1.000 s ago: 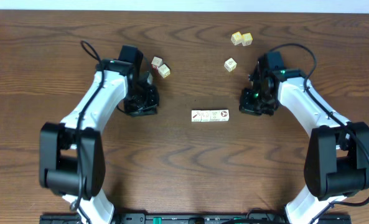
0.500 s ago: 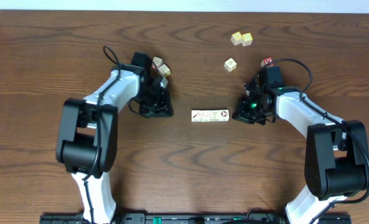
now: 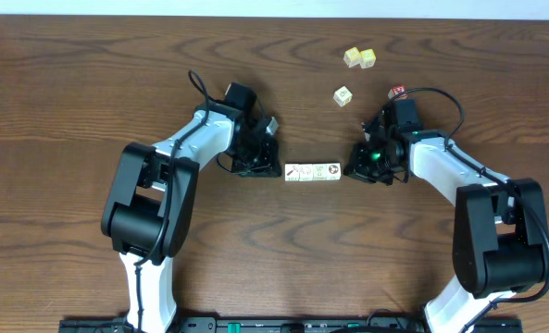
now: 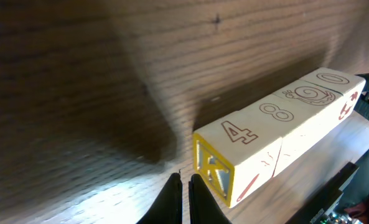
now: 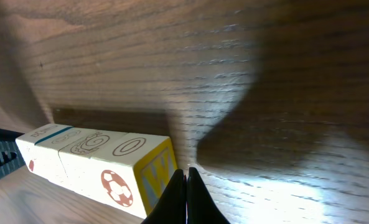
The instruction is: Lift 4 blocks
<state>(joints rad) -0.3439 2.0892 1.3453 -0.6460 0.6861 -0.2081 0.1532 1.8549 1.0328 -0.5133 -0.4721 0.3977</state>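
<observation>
At the left end of the row, the left gripper [image 4: 184, 193] has its fingers pinched together, holding nothing, tips just beside the end face of the first cube. I can't tell whether they touch it. Mid-table lie the four blocks [image 3: 312, 172], end to end in one straight line, flat on the table [image 3: 89, 83]. On their right, the right gripper [image 5: 185, 186] is pinched shut and empty too, its tips close against the far end face.

To me this looks like the closing-in step: both arms set to clamp the line from its ends. The next move calls for an even inward press from both sides, then a level rise together, or the middle cubes may buckle out.

A second ago the left gripper sat well off to the left of the row. It has swung in since. The right one has edged nearer, and the row has not shifted.
</observation>
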